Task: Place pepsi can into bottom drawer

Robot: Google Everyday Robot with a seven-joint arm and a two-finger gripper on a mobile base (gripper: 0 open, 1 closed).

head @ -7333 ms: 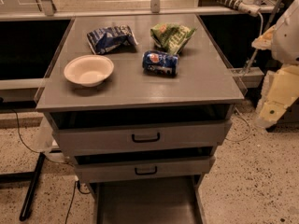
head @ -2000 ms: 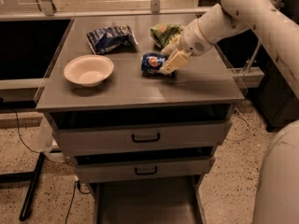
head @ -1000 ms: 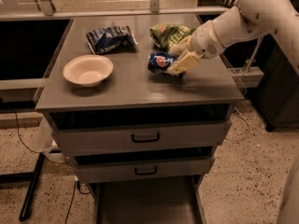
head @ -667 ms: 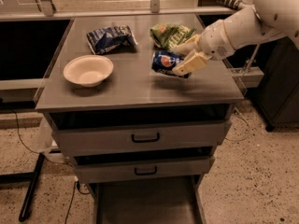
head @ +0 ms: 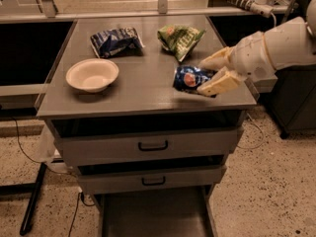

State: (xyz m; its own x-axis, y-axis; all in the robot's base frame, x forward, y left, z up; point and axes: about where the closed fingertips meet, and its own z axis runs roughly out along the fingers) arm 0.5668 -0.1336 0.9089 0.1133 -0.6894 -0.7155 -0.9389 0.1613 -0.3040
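The pepsi can (head: 187, 78), dark blue with a round red-white-blue logo, lies sideways between the cream fingers (head: 218, 83) of my gripper (head: 207, 75). The gripper is shut on the can and holds it just above the right front part of the grey cabinet top (head: 143, 88). My white arm reaches in from the right. The bottom drawer (head: 153, 216) stands pulled out at the foot of the cabinet, a wide grey tray with low side walls, and nothing shows in it.
On the cabinet top are a cream bowl (head: 92, 74) at the left, a blue-and-white chip bag (head: 115, 41) at the back and a green chip bag (head: 179, 37) behind the can. Two shut grey drawers with black handles (head: 152, 145) sit above the bottom drawer.
My gripper closed on the can, lifted it off the cabinet top and carried it to the right and toward the front edge.
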